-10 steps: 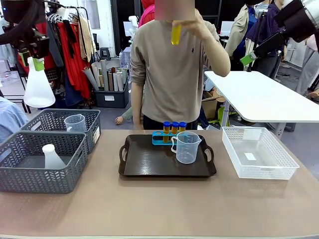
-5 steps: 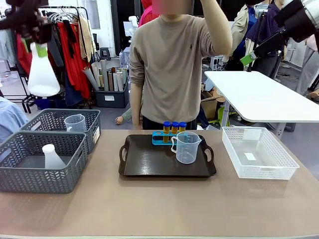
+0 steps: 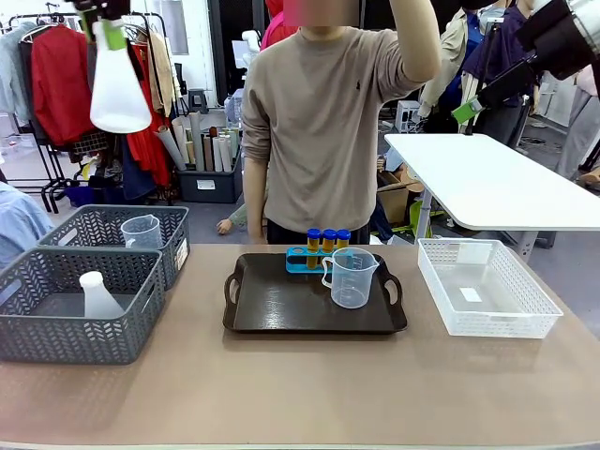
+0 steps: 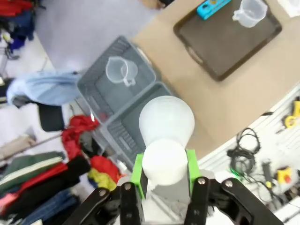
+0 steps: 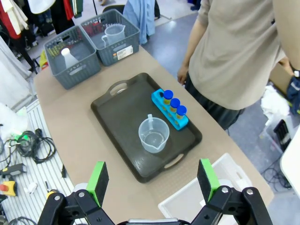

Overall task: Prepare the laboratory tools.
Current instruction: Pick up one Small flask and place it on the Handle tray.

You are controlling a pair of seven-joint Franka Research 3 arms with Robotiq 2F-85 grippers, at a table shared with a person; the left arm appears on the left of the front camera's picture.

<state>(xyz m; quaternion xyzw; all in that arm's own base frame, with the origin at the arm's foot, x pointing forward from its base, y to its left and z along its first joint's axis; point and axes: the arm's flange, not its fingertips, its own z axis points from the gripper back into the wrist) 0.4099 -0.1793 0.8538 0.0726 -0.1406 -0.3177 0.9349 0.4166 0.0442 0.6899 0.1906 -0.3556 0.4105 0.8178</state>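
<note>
High over the table's left side my left gripper (image 3: pixel 109 28) is shut on the neck of a white conical flask (image 3: pixel 118 89), which hangs base down. In the left wrist view the flask (image 4: pixel 166 124) sits between the green pads (image 4: pixel 138 174). A clear beaker (image 3: pixel 352 277) stands on the dark tray (image 3: pixel 281 309), and three amber tubes with blue caps (image 3: pixel 328 239) stand in a cyan rack behind it. My right gripper (image 5: pixel 152 180) is open, high over the table's right side.
Two grey baskets stand at the left: the near one (image 3: pixel 56 337) holds a second flask (image 3: pixel 97 295), the far one (image 3: pixel 178 230) a second beaker (image 3: pixel 141 231). A white mesh basket (image 3: pixel 525 319) stands at the right. A person (image 3: pixel 323 131) stands behind the tray with one arm raised.
My left gripper has carried the flask up and to the right. The person's hand, which held a yellow tube, has risen out of the picture's top.
</note>
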